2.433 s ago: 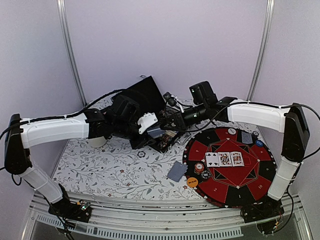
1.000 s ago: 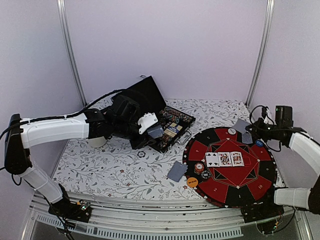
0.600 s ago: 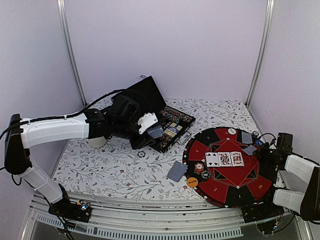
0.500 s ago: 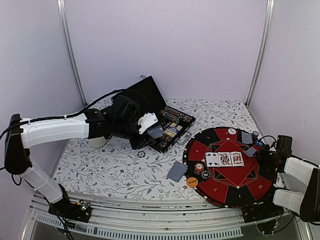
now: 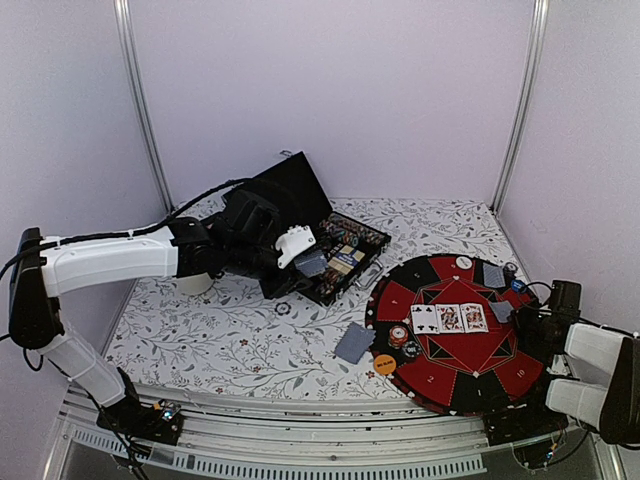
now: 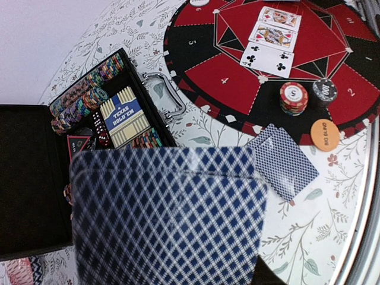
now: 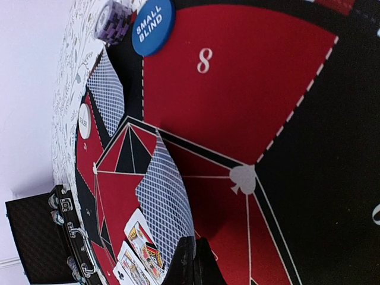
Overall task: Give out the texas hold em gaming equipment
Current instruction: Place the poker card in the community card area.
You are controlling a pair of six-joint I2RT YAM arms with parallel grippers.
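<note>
1. Near rim of the mat [image 5: 432, 380]: orange button [image 6: 325, 134], chip stack [image 6: 294, 98] and black chip [image 6: 325, 91] sit close together. Loose cards [image 6: 284, 160] lie face down just off the rim. None of these has moved.
2. Right side, mid-mat: right gripper [image 7: 191, 261] is clenched on one face-down card [image 7: 163, 202], held by its edge and tilted, just right of the board cards [image 5: 449, 318].
3. What changed: a couple of seconds ago this arm was across at the deck. A second ago it was high over the far right rim, and now it's low over the red felt. Can't tell if the card's free edge touches the felt yet.
4. Board cards: three face up in a row at centre, undisturbed.
5. Far rim: far card [image 7: 107, 89] face down, with the blue button [image 7: 153, 27], purple stack [image 7: 111, 21] and white button [image 7: 84, 122] near it.
6. Beyond the mat, left: left gripper [image 5: 300, 250] is still grasping the deck [image 6: 166, 219] above the open case [image 5: 290, 190], parked as the supply. Chips [image 6: 80, 98] remain racked inside.
7. Read: one more card fetched and about to be laid, so dealing is partway through. Next is probably release and retreat. Risk: the tilted card flips or slides onto the board cards.
</note>
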